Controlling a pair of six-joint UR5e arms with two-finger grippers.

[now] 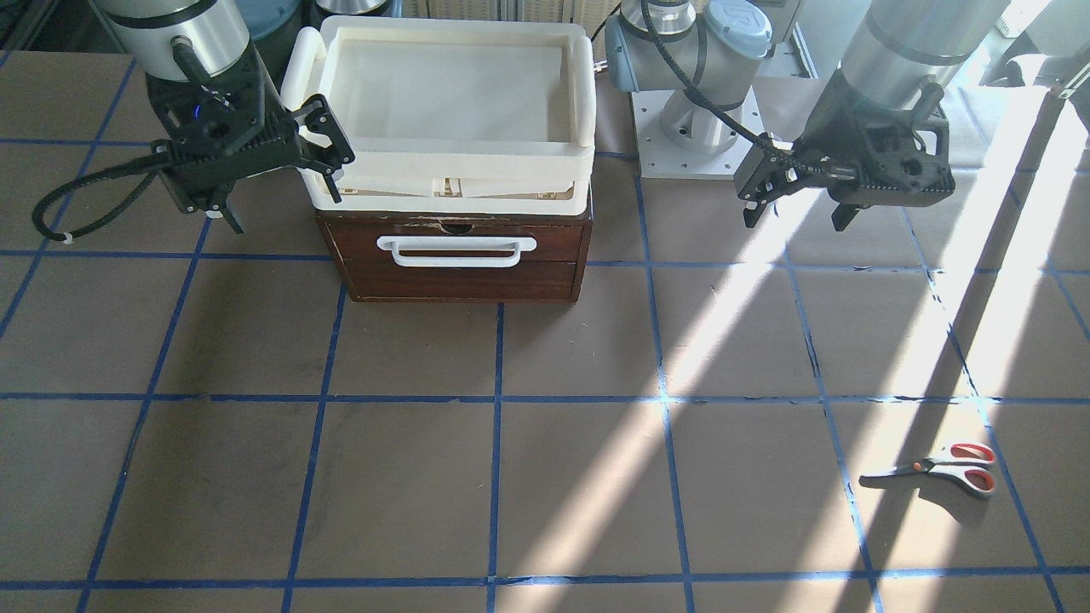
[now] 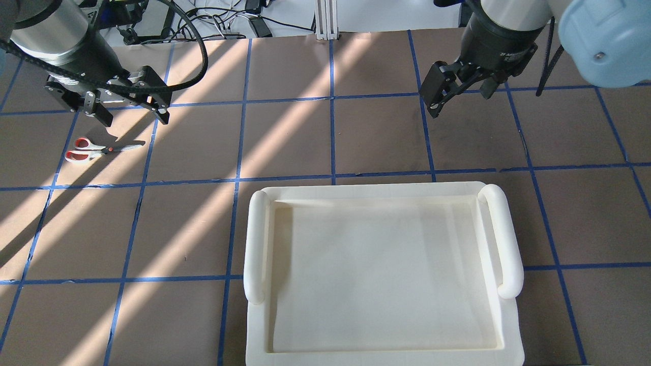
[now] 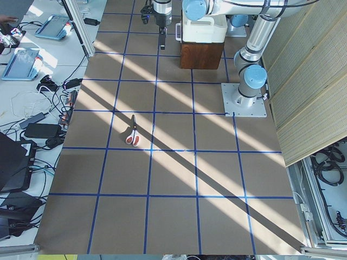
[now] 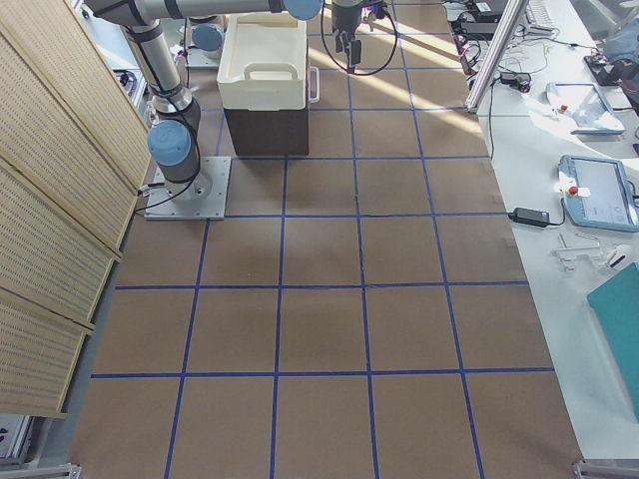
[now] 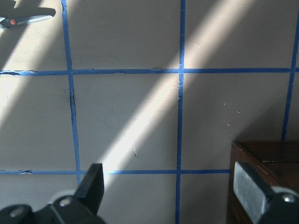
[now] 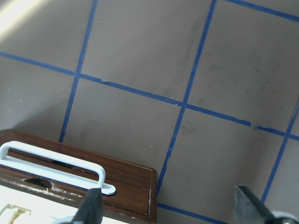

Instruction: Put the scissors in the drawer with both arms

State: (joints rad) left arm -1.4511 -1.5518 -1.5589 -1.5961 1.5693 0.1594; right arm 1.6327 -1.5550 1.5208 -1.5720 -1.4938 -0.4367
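- Scissors lie flat on tabletop, well apart from closed drawer
- Tray tops drawer
- Left arm near scissors, jaws open
- Right arm beside drawer, jaws open

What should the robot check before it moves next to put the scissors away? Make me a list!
1. Is the drawer open: not ok, it is shut.
2. Room inside the drawer: cannot tell while it is shut.
3. Is the right gripper open and empty for the white handle: ok.
4. Is the left gripper open and empty: ok.
5. Are the scissors lying free on the table, blades together: ok.
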